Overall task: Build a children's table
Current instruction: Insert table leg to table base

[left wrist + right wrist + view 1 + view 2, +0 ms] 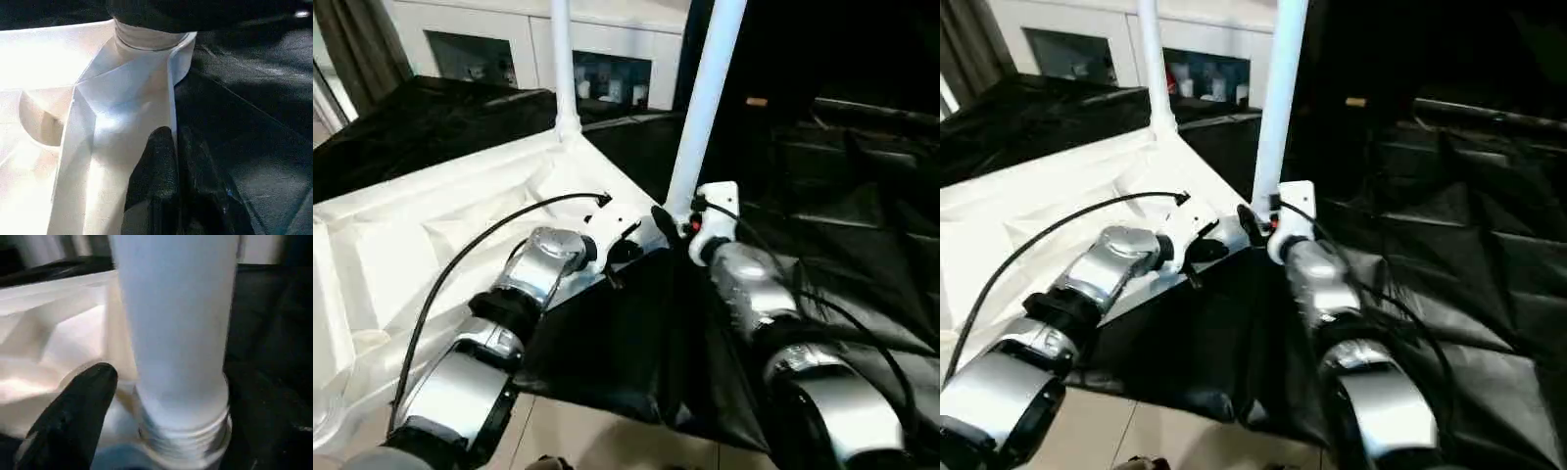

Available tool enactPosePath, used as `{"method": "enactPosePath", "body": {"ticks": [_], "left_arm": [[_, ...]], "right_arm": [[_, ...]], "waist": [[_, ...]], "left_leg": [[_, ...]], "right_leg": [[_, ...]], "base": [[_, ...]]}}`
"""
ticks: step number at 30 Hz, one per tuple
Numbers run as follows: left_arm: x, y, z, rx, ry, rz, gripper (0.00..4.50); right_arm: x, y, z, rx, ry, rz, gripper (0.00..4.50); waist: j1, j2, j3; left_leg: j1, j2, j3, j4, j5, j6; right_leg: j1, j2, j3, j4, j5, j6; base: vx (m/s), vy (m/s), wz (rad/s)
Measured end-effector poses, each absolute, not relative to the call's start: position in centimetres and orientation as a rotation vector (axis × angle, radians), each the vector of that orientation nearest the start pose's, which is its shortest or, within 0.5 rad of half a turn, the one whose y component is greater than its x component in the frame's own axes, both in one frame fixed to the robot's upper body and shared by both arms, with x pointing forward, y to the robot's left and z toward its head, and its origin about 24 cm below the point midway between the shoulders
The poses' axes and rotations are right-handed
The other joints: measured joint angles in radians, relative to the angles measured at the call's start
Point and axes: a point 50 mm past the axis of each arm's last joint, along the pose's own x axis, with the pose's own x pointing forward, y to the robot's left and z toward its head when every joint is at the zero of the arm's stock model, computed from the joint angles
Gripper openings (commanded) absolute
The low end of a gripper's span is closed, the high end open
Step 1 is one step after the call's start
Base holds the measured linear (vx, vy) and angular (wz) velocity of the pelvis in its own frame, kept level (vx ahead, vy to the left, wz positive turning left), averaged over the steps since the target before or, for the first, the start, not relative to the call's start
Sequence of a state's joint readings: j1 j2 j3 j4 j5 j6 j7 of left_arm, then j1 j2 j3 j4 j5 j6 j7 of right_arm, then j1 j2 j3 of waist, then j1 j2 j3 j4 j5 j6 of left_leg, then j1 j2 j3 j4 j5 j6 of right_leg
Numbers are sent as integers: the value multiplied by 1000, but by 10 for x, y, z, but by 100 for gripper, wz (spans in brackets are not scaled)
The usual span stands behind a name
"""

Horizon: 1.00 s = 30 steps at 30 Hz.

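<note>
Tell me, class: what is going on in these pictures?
A humanoid robot is assembling a white children's table. The table top lies upside down on black cloth. Two legs stand in corner sockets. The right gripper, jaws open, is at the nearer leg; the left gripper, jaws shut, pinches the top's rim.

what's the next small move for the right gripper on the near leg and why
Probably close the right gripper on the near leg and twist again: its fingers stand apart, and thread still shows above the corner socket. The left gripper pinches the tabletop's rim.
</note>
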<state>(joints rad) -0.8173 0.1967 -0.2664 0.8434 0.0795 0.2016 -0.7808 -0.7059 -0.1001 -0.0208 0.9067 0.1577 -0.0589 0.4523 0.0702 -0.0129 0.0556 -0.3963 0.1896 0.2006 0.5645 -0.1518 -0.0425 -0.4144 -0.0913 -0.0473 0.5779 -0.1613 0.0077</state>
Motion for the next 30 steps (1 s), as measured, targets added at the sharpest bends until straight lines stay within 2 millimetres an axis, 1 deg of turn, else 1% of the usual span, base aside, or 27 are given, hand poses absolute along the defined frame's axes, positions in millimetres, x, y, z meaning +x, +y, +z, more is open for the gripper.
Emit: {"method": "enactPosePath", "body": {"ticks": [2, 3, 5, 6, 9, 12, 15, 19, 21, 26, 27, 29, 30], "left_arm": [[359, 99, 66, 420, 403, -991, 0], [358, 101, 66, 428, 398, -1014, 0], [354, 105, 66, 446, 385, -1063, 0], [349, 109, 65, 455, 378, -1115, 0], [338, 116, 63, 461, 378, -1219, 0], [327, 120, 61, 468, 382, -1317, 0], [319, 123, 61, 472, 392, -1382, 0], [313, 125, 60, 475, 395, -1420, 0], [313, 125, 60, 475, 396, -1423, 0], [312, 125, 60, 473, 399, -1428, 0], [311, 125, 61, 474, 397, -1429, 0], [311, 124, 61, 475, 396, -1430, 0], [311, 124, 61, 474, 396, -1430, 0]], "right_arm": [[356, -126, 52, 4, 182, 604, 431], [351, -132, 48, -9, 208, 634, 442], [342, -136, 45, -27, 232, 706, 442], [335, -143, 45, -48, 246, 757, 442], [322, -156, 45, -68, 283, 836, 442], [312, -157, 54, -81, 281, 932, 442], [304, -156, 63, -93, 283, 1020, 442], [293, -154, 62, -115, 320, 1107, 442], [290, -155, 60, -127, 338, 1134, 442], [288, -155, 58, -146, 357, 1139, 442], [288, -154, 58, -148, 359, 1136, 425], [289, -154, 57, -148, 363, 1132, 425], [289, -154, 57, -146, 366, 1131, 412]], "waist": [[6, 0, 0], [8, 0, 0], [15, 1, 0], [18, 3, 0], [21, 4, 1], [25, 6, 1], [30, 6, 1], [34, 6, 1], [34, 6, 1], [35, 6, 1], [35, 6, 1], [36, 6, 1], [36, 6, 1]], "left_leg": [[-2, 1, 0, 0, 1, 3], [-2, 1, 0, 0, 1, 3], [-3, 2, 1, 0, 1, 2], [-3, 2, 1, 0, 0, 1], [-2, 2, 2, 1, 0, 0], [-1, 2, 2, 2, 0, -1], [-1, 2, 3, 2, -1, -1], [-1, 2, 3, 2, 0, -1], [-1, 2, 3, 3, 0, -1], [-1, 2, 3, 5, 0, -1], [-1, 2, 3, 6, 0, -1], [-1, 2, 3, 6, 0, -1], [-1, 2, 3, 6, 0, -1]], "right_leg": [[-1, 1, -1, -1, -2, -2], [-2, 1, -1, 0, -2, -2], [-3, 1, -1, 0, -2, -2], [-3, 1, -1, 0, -2, -2], [-3, 1, 0, 1, -2, -2], [-1, 0, 0, 2, -2, -2], [-1, 0, 1, 2, -1, -3], [1, 0, 1, 2, -1, -2], [1, 0, 2, 2, -1, -2], [1, -1, 2, 6, -1, -2], [1, -1, 2, 6, -1, -2], [1, -1, 2, 6, -1, -2], [1, -1, 2, 6, -1, -2]], "base": [[0, 0, 0], [0, 0, 0], [0, 0, 0], [0, 0, 0], [0, 0, 0], [0, 0, 0], [0, 0, 0], [0, 0, 0], [0, 0, 0], [0, 0, 0], [0, 0, 0], [0, 0, 0], [0, 0, 0]]}}
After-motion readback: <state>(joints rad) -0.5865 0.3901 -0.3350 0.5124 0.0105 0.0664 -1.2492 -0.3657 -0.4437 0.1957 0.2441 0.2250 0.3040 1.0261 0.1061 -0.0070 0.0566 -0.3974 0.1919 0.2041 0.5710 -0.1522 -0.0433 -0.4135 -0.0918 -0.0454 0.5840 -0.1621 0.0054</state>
